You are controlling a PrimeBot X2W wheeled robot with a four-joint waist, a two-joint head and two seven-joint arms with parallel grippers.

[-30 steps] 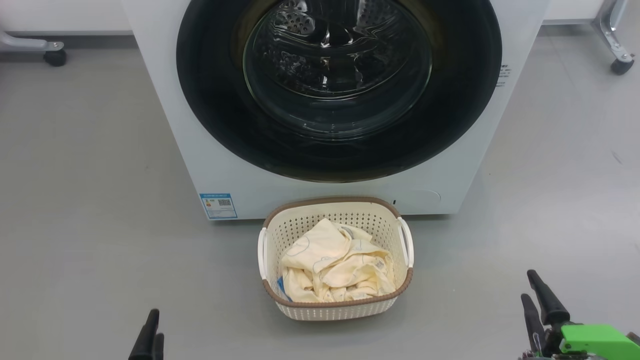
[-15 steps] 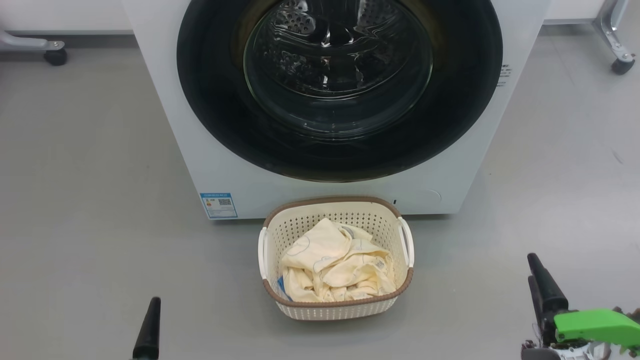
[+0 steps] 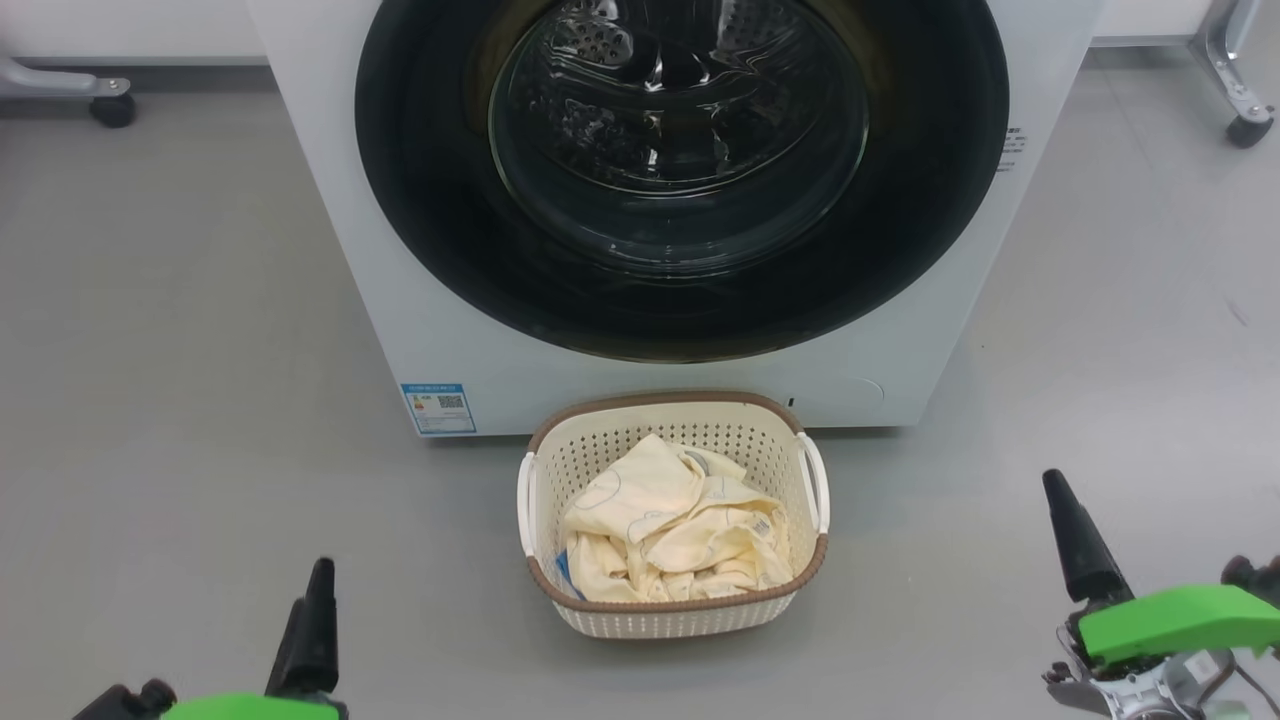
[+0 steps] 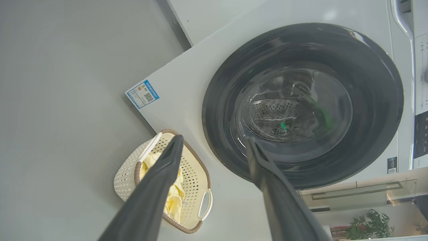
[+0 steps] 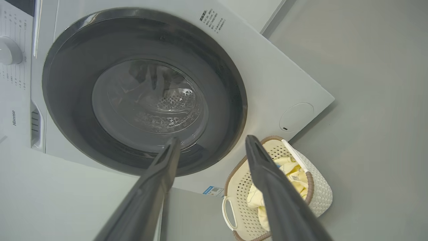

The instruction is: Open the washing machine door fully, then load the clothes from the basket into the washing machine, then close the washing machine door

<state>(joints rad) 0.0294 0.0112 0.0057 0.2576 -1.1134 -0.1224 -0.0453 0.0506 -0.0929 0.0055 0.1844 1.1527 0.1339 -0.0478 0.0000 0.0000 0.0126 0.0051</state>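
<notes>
I am holding both arms low, one on each side of the basket (image 3: 680, 615), fingers pointing toward the washing machine (image 3: 420, 320). The left gripper (image 4: 214, 140) and right gripper (image 5: 211, 138) are both standing spread wide, gripping nothing. The washing machine door (image 3: 680, 300) is sitting shut; the clothes (image 3: 665, 530) are lying heaped in the basket just before it.

- A smooth grey floor (image 3: 150, 350) covers most of the head view, matte and evenly lit, with only soft shadows.
- Along the top left edge runs a white wall (image 3: 130, 25) with a dark skirting strip (image 3: 200, 80) at its base.
- In the upper left corner, a metal leg (image 3: 50, 80) ends in a black caster (image 3: 112, 108).
- In the upper right corner stands a second metal leg (image 3: 1220, 50), also on a wheel.
- A small dark scuff (image 3: 1233, 315) marks the floor at the right edge.
- At the lower right of the left wrist view is a leafy green plant (image 4: 367, 227).
</notes>
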